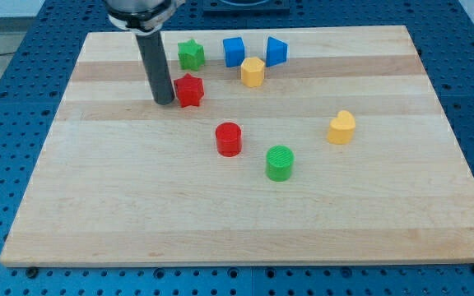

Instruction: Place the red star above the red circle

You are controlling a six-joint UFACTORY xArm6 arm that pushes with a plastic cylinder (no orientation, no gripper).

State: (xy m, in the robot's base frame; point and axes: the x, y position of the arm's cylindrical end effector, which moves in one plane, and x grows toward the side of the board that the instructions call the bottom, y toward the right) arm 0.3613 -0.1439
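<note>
My tip (164,102) sits on the board at the view's upper left, touching or just beside the left side of the red star (189,90). The rig carries no pincer, only the straight dark rod, so there is nothing to release or clench; nothing is grasped.

The red star lies toward the view's top, left of centre. The red circle (229,139), a short cylinder, stands below it and to the view's right, near the board's middle, apart from the star. The stretch of board between the 2 red pieces holds no other block.

Around them I count 6 more pieces. A green star (191,54) sits just above the red star. 2 blue blocks lie along the view's top: a blue cube (234,51) and a blue wedge-like block (276,51), with a yellow hexagonal block (253,71) just below and between them. A green cylinder (280,163) stands near the red circle, down and to the view's right. A yellow block (341,127), rounded with 1 pointed end, is further right.

The blocks look like matte plastic with faint ridged tops. The wooden board (138,214) is pale, with lengthwise grain, and rests on a blue perforated table (6,74).
</note>
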